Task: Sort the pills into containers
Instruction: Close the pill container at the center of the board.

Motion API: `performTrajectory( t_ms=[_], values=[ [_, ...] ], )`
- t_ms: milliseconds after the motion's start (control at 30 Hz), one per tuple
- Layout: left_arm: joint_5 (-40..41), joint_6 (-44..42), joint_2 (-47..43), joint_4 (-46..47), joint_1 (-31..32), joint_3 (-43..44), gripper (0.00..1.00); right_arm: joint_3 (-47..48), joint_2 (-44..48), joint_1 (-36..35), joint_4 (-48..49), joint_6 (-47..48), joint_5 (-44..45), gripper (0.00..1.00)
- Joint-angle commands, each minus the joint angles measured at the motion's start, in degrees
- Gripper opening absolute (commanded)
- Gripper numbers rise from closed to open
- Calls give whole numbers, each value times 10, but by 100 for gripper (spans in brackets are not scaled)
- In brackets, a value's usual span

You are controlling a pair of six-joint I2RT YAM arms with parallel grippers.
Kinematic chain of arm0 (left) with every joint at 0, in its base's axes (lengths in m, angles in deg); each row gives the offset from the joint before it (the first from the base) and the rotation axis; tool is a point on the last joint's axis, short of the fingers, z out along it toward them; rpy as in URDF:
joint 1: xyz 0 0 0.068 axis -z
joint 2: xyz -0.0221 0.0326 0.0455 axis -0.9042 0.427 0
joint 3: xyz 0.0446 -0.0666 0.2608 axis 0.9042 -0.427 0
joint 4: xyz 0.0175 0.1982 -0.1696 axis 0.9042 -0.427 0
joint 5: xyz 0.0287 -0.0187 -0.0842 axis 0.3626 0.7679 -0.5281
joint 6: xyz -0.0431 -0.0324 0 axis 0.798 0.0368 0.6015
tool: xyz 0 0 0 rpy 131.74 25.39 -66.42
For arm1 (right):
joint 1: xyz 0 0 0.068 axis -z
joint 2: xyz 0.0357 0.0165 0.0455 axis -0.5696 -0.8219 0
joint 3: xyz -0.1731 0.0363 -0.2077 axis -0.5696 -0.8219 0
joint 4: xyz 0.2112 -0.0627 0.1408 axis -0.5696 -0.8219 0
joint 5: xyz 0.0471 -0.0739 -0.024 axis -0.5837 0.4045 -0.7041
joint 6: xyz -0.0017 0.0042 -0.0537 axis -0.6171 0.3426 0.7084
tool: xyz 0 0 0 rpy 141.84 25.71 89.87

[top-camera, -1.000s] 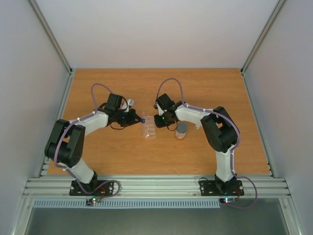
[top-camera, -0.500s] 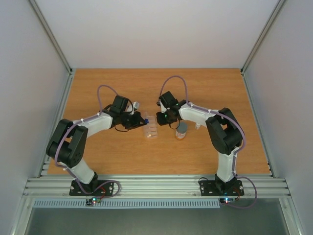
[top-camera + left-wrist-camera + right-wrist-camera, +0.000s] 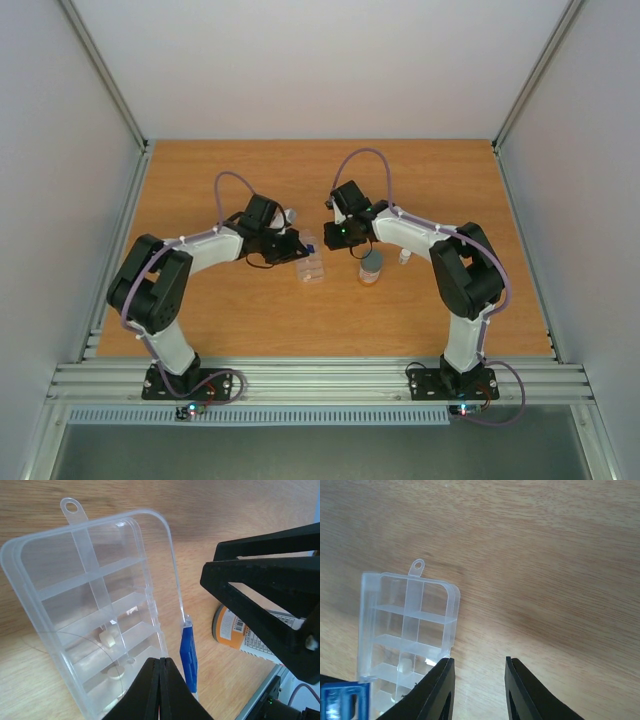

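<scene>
1. Overhead, my left gripper [image 3: 303, 247] and right gripper [image 3: 336, 242] flank the flat, clear plastic pill box [image 3: 310, 264] mid-table.
2. Left wrist: my fingers are pressed together beside its blue clasp [image 3: 188, 655]; small pale pills [image 3: 106, 639] lie inside.
3. Right wrist: my fingers stand apart over bare wood beside the box.

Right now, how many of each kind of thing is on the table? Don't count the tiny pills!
Robot arms: 2 (left arm, right arm)
Clear pill box: 1
Grey-capped bottle: 1
Small white thing, too small to identify: 1
Total: 5
</scene>
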Motion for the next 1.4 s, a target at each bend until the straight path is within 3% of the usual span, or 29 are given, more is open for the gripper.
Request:
performTrajectory(
  t_ms=[0, 367, 667, 1367],
  values=[
    [23, 6, 25, -6, 13, 17, 2, 2, 31, 1, 0, -5, 0, 30],
    [83, 15, 75, -37, 47, 41, 3, -4, 38, 1, -3, -6, -6, 44],
    [120, 23, 75, -46, 47, 32, 2, -15, 32, -12, 3, -14, -25, 45],
    [124, 29, 55, -39, 46, 9, 1, -7, -13, -40, 7, -23, -20, 45]
  ],
)
